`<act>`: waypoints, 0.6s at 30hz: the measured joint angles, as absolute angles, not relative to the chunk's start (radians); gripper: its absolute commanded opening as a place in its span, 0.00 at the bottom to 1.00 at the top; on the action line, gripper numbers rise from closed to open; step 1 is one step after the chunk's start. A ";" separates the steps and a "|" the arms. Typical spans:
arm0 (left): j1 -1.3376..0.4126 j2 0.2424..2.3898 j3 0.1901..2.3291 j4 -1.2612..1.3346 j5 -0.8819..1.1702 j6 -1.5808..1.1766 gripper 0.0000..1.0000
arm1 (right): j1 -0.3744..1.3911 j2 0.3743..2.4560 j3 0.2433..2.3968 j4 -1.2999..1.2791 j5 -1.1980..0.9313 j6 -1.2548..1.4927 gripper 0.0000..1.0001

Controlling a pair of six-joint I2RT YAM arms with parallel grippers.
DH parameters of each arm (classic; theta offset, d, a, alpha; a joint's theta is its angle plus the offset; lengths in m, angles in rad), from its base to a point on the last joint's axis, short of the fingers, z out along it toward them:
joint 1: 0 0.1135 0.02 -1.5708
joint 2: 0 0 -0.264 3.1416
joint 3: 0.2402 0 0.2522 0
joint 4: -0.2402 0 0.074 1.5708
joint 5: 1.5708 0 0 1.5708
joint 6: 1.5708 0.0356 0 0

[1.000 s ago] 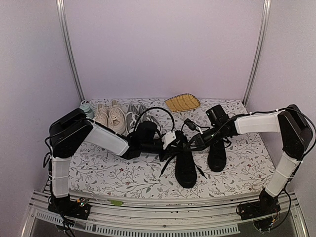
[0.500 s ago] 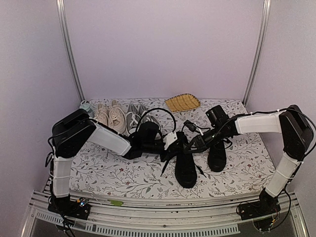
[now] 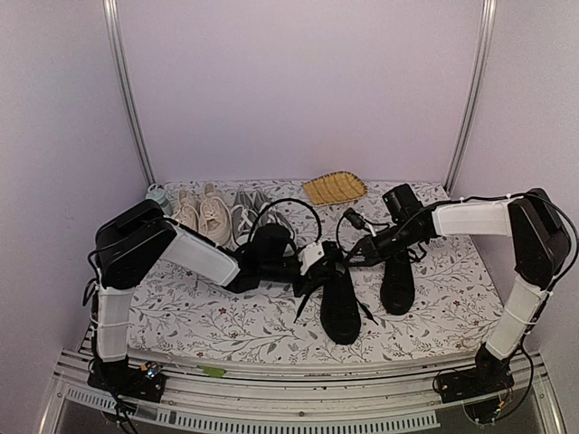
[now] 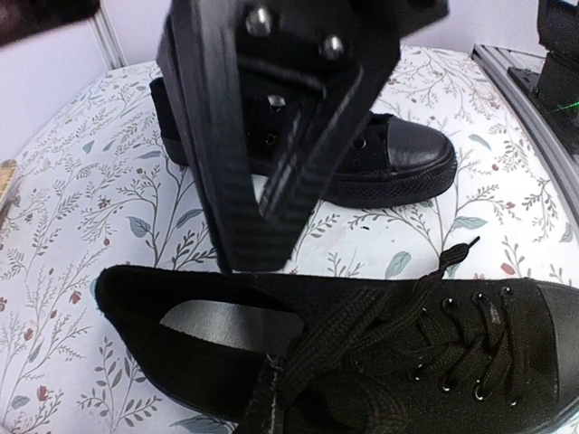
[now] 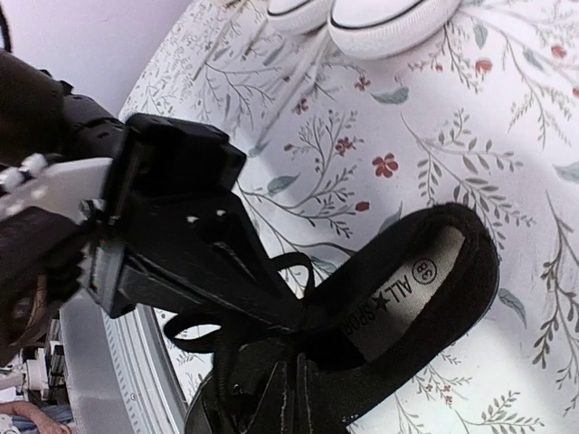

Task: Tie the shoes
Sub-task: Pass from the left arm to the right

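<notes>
Left tool (image 4: 261,258) together above black shoe (image 4: 470,362), right tool (image 3: 360,251) grip unreadable; uneven pull risks laces (image 4: 362,334) slipping free.

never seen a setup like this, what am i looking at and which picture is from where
These are two robot arms bolted at a table's near edge, each ending in a two-finger gripper. The wide picture comes from a fixed camera above and behind them; the close-ups come from cameras on each wrist. On the flowered cloth lie two black sneakers with loose laces, plus a beige pair, a grey pair and a woven tray at the back. The left gripper has its tips closed above one sneaker, perhaps pinching a lace; the right gripper I cannot judge.
</notes>
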State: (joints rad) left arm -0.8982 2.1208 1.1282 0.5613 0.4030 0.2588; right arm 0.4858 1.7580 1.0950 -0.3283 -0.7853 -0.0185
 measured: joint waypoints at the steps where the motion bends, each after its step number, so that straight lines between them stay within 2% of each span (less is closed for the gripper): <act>1: -0.898 2.121 1.128 0.562 0.403 0.258 0.00 | 0.489 1.775 1.095 -0.331 -0.781 -0.020 0.04; 18: -0.898 2.121 1.127 0.563 0.403 0.258 0.00 | 0.523 1.824 1.095 -0.321 -0.848 -0.043 0.20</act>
